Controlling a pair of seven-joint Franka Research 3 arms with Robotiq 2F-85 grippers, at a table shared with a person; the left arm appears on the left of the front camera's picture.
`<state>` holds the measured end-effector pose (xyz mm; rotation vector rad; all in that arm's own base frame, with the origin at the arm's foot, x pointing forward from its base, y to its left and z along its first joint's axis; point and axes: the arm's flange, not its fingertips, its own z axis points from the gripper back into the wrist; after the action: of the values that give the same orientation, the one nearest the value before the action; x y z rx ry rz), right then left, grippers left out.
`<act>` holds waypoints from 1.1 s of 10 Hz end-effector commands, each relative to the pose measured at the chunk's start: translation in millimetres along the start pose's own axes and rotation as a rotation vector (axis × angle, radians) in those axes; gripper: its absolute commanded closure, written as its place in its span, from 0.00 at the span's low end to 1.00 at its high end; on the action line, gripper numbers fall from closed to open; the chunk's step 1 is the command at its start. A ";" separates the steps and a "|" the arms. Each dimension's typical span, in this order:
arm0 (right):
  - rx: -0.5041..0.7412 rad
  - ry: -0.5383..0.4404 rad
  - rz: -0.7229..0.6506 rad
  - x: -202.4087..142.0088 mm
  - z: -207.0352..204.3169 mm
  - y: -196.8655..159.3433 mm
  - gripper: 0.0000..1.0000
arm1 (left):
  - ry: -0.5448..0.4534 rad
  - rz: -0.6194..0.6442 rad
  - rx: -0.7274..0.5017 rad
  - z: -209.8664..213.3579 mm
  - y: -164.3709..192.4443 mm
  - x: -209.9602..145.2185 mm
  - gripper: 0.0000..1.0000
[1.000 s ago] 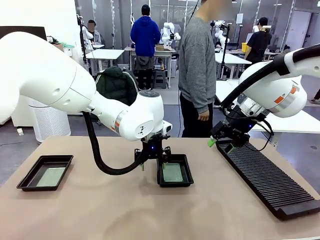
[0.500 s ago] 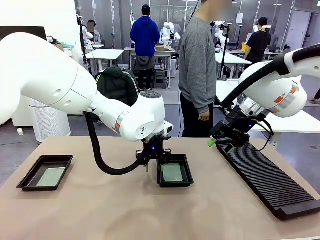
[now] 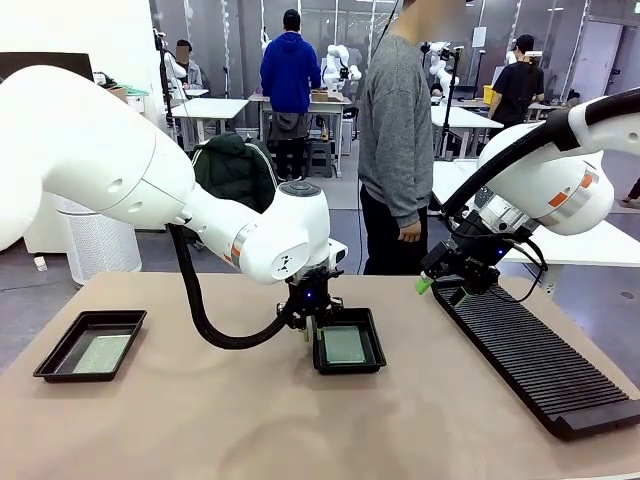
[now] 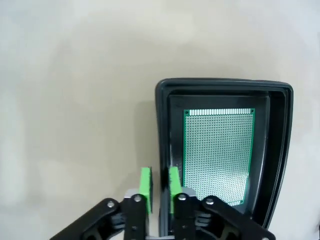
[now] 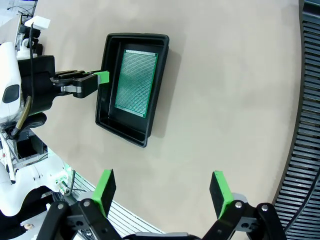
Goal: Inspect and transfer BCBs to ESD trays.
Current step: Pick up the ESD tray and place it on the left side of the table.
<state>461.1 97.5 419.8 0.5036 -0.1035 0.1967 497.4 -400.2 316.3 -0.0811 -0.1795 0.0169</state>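
Observation:
Two black ESD trays lie on the table, each with a green BCB flat inside. The middle tray (image 3: 378, 335) holds one BCB (image 3: 345, 345); the far-left tray (image 3: 60, 365) holds another BCB (image 3: 102, 352). My left gripper (image 3: 313, 328) hangs at the middle tray's left side. In the left wrist view its green pads (image 4: 145, 182) stand close together astride that tray's (image 4: 225, 84) side wall, beside the board (image 4: 217, 150). My right gripper (image 3: 440, 290) hovers open and empty over the rack's far end. Its own view looks down past its fingertips (image 5: 164, 192) onto the tray (image 5: 125, 132) and board (image 5: 136, 82).
A long black ribbed rack (image 3: 540, 365) runs along the table's right side and shows at the edge of the right wrist view (image 5: 305, 125). A person in a grey sweater (image 3: 395, 130) stands at the far edge, hands down. Bare tabletop lies between the two trays.
My left gripper's jaws have closed from wide apart to a narrow gap around the middle tray's left wall. The right arm, trays and boards have stayed put.

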 end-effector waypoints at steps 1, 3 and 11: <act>-0.008 -0.006 -0.023 1.6 -0.9 1.8 0.00 | -0.036 0.017 0.013 -7.2 0.6 -3.6 0.92; -0.008 -0.006 -0.023 1.6 -0.9 1.8 0.00 | -0.040 0.023 0.011 -5.0 2.0 -2.7 1.00; -0.008 -0.006 -0.023 1.6 -0.9 1.8 0.00 | -0.044 -0.013 -0.012 15.1 45.8 -11.6 1.00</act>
<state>461.1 97.5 419.8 0.5036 -0.1035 0.1966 492.9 -373.5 326.6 -0.0822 -0.2051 0.0277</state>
